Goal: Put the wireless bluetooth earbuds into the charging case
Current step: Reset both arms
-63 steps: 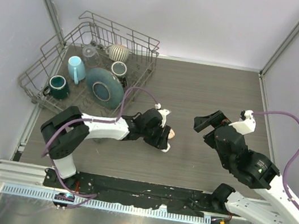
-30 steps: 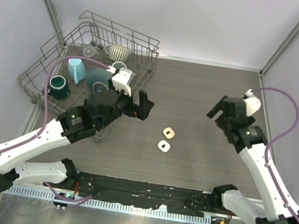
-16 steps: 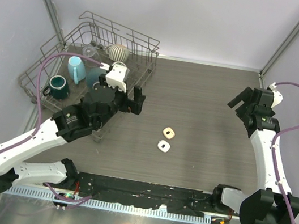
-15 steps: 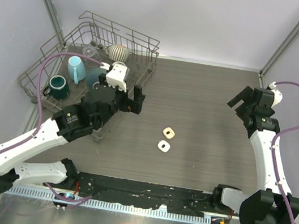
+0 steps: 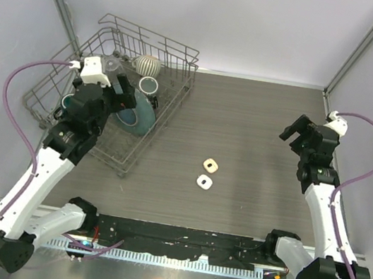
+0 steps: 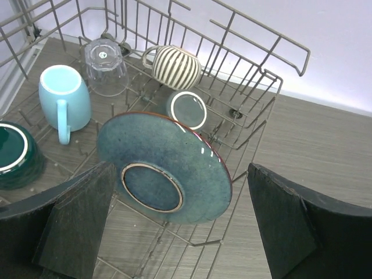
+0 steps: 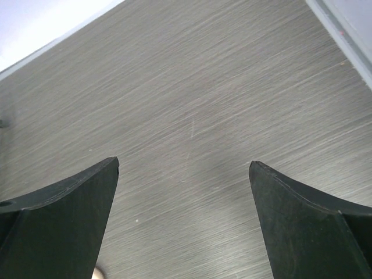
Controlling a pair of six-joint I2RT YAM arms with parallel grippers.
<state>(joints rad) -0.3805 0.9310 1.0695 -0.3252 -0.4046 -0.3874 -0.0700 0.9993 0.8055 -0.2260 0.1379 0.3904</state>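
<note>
Two small rounded pieces lie mid-table: a peach one with a pale middle (image 5: 211, 165) and, just nearer, a white one (image 5: 204, 182). At this size I cannot tell which is the charging case, and no earbuds can be made out. My left gripper (image 5: 124, 95) is open and empty, far left of both pieces, hovering over the wire rack with the blue plate (image 6: 165, 168) between its fingers' line of sight. My right gripper (image 5: 293, 129) is also open and empty, over bare table to their right. In the right wrist view (image 7: 185, 163) mostly wood grain shows, plus walls at the upper corners and a peach sliver (image 7: 96, 273) at the bottom edge.
A wire dish rack (image 5: 61, 75) fills the back left corner. It holds the blue plate, a light-blue mug (image 6: 63, 96), a dark-green mug (image 6: 11, 154), a striped mug (image 6: 174, 65), an upturned clear glass (image 6: 104, 64) and a white-rimmed cup (image 6: 187, 109). Walls close in the table's sides.
My left arm has swung back from near the table's middle to over the dish rack. The right gripper has shifted farther back and to the right. Both small pieces stayed put.
</note>
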